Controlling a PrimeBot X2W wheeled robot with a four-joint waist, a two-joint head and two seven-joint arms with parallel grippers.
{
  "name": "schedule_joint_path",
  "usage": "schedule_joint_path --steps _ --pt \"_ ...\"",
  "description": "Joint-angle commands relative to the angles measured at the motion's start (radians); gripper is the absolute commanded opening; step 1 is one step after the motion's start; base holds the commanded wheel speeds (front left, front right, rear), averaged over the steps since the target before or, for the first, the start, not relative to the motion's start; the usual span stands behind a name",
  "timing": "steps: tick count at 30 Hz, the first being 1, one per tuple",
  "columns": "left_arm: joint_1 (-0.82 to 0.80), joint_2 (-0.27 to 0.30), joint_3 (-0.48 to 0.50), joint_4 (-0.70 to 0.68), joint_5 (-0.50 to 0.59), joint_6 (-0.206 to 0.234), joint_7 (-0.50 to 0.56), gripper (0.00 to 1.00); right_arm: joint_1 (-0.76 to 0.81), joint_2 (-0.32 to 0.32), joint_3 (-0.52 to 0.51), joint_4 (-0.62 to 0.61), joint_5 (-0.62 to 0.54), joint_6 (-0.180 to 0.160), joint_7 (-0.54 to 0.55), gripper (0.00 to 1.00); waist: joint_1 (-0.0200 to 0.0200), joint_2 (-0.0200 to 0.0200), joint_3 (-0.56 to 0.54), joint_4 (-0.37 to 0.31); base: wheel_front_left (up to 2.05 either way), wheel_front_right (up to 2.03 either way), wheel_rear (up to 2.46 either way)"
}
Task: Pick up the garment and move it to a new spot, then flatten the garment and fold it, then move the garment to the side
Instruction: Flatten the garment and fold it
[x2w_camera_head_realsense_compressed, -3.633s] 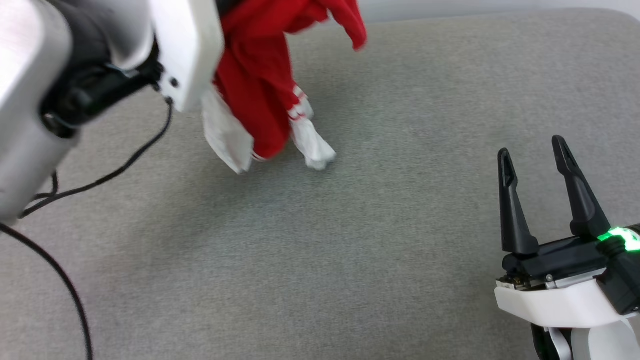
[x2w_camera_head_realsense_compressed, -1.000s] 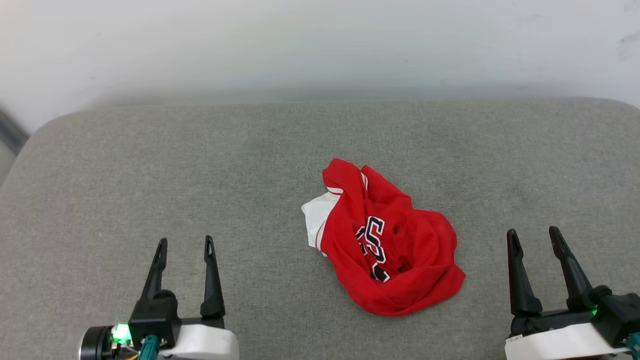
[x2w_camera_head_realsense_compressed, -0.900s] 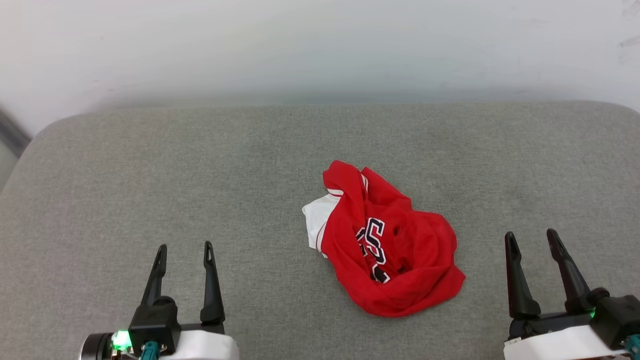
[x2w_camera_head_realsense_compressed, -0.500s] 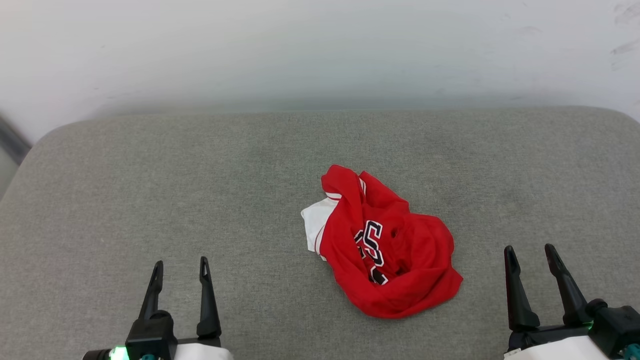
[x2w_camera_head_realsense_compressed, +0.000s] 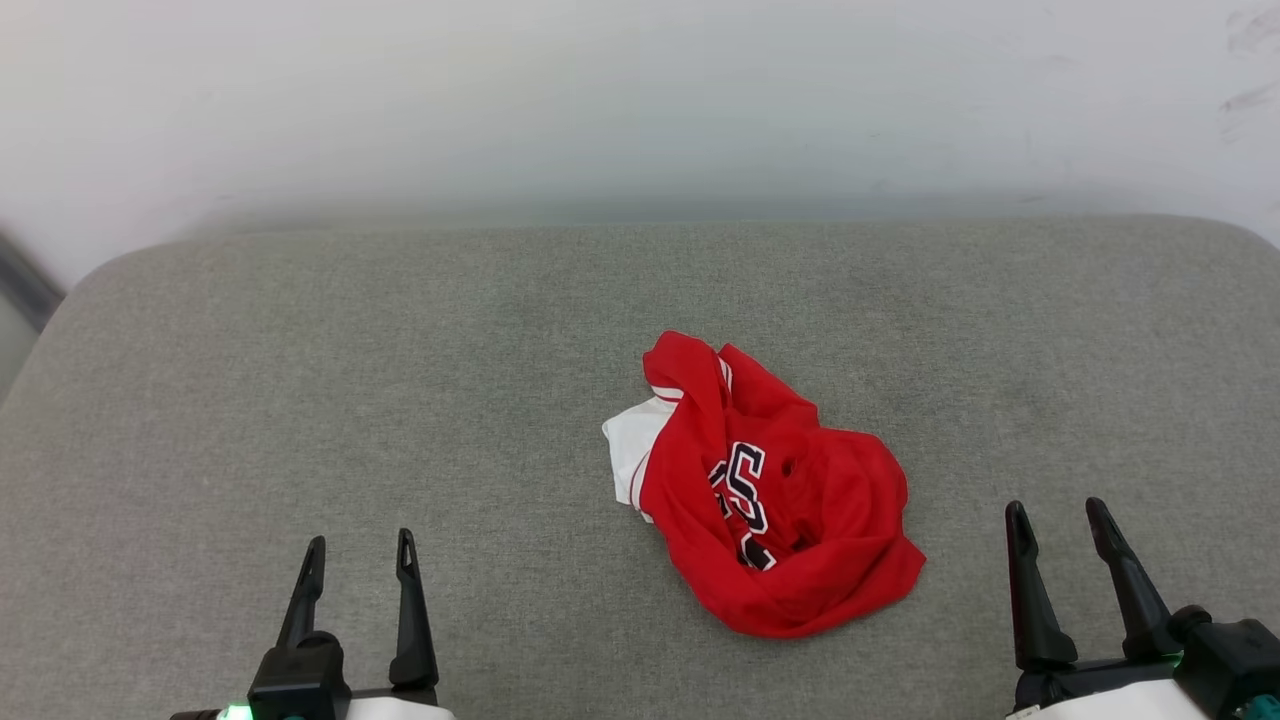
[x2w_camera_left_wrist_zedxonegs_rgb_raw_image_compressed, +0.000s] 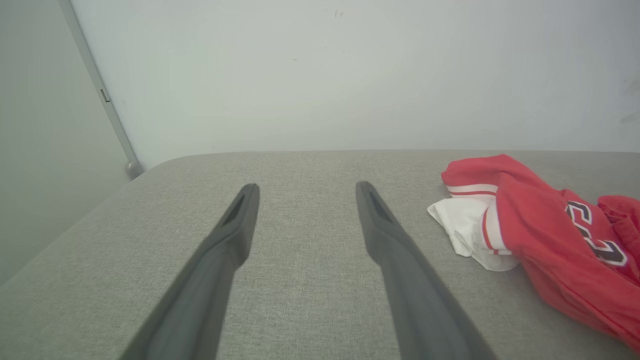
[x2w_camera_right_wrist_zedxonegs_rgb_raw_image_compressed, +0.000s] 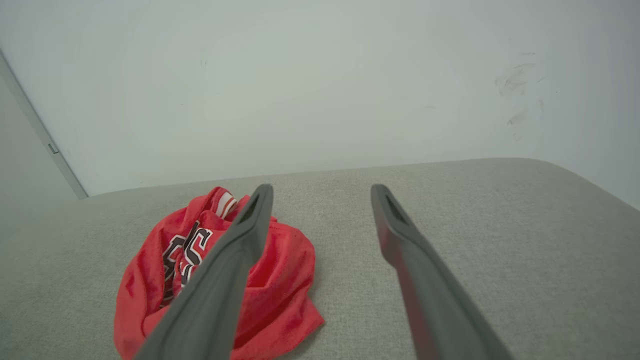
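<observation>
While the garment (x2w_camera_head_realsense_compressed: 800, 540) lies bunched, grey cushion (x2w_camera_head_realsense_compressed: 300, 380) stretches wide around it.

A grey woven surface (x2w_camera_head_realsense_compressed: 300, 400) with rounded corners fills the lower frame; behind rises a pale wall (x2w_camera_head_realsense_compressed: 600, 100), scuff marks (x2w_camera_right_wrist_zedxonegs_rgb_raw_image_compressed: 512, 82) upper right.

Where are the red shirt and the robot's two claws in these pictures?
red shirt (x2w_camera_head_realsense_compressed: 830, 520): head view, on the crumpled red cloth near its middle.
left claw (x2w_camera_head_realsense_compressed: 361, 540): head view, midway between its two fingertips.
right claw (x2w_camera_head_realsense_compressed: 1055, 506): head view, midway between its two fingertips.
</observation>
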Motion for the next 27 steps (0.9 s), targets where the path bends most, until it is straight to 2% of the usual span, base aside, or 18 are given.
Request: schedule_joint_path --steps 1,5,8,17,22,27 --pt "0.003 0.0 0.006 0.004 0.003 -0.004 -0.003 1.0 0.001 0.002 0.0 0.0 0.0 0.0 -0.002 1.0 0.0 0.0 0.001 0.0 0.0 0.0 0.0" --pt "-0.039 -0.004 0.013 0.017 0.009 -0.037 -0.003 1.0 -0.006 0.002 0.001 -0.006 -0.002 0.0 -0.002 1.0 0.0 0.0 0.007 0.002 0.0 0.0 0.0" --pt "-0.099 0.015 0.015 0.049 0.016 -0.074 -0.003 1.0 -0.017 0.002 0.004 -0.009 -0.006 0.0 -0.002 1.0 0.0 0.0 0.016 0.003 0.0 0.0 0.0" --pt "-0.436 0.097 0.005 0.176 0.029 -0.199 0.0 1.0 -0.059 0.002 0.003 -0.027 -0.02 0.0 -0.002 1.0 0.0 0.0 0.076 -0.004 0.0 0.0 0.0" --pt "-0.644 0.13 -0.037 0.263 0.032 -0.266 0.076 1.0 -0.082 0.002 0.005 -0.047 -0.024 0.0 -0.002 1.0 0.0 0.0 0.128 -0.013 0.0 0.0 0.0" --pt "-0.809 0.166 -0.1 0.329 -0.02 -0.311 0.226 1.0 -0.11 0.002 0.008 -0.059 -0.025 0.0 -0.002 1.0 0.0 0.0 0.177 -0.029 0.0 0.0 0.0"
